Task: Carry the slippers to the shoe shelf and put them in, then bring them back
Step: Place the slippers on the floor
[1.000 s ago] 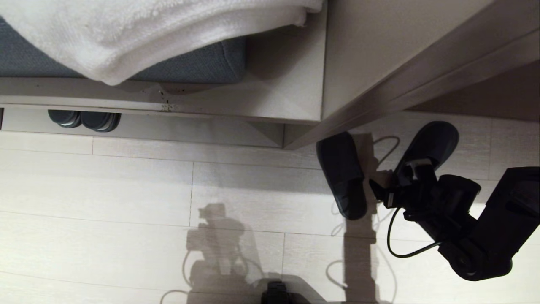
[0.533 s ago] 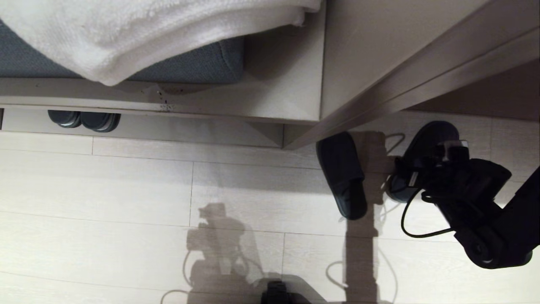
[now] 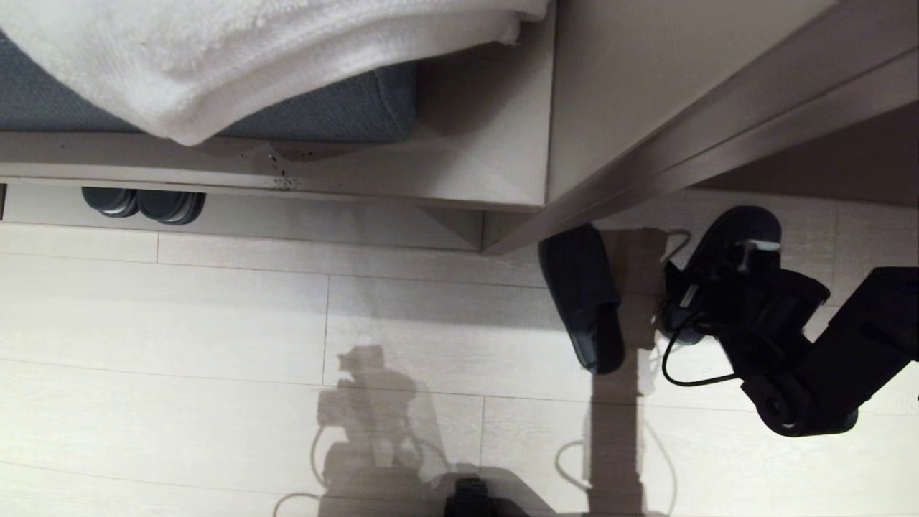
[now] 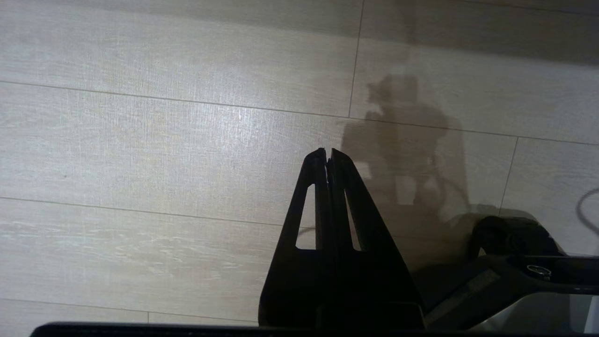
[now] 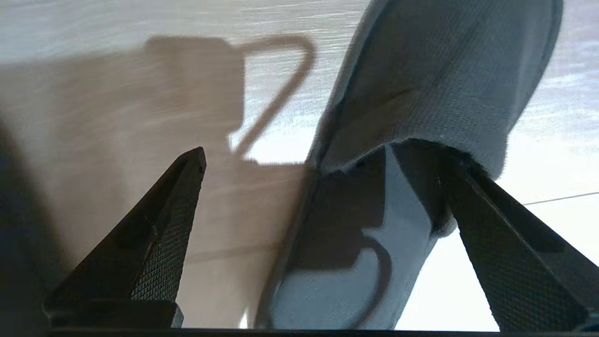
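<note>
The floor (image 3: 215,323) of pale planks carries everything here. At its far edge stands the shelf (image 3: 301,215), a low recess under the built-in unit, with another dark pair (image 3: 142,203) tucked in at its left. The slippers lie on the floor at the right, by the unit's corner and well apart from that recess: the left slipper (image 3: 583,296) runs near-to-far with its toe toward the unit, and the right slipper (image 3: 732,240) is splayed, toe angled away to the right.

The right pincer (image 3: 707,287) is over the right slipper's heel end, its jaws spread wide. In the right wrist view one fingertip (image 5: 449,173) sits at the toe band's mouth and the other fingertip (image 5: 187,168) is off over bare floor, so the slipper's long axis runs ahead of the pincer but offset toward one jaw; I judge it needs shifting sideways to straddle the band.

The left pincer (image 4: 327,157) is closed, parked over the floor, much farther off.
</note>
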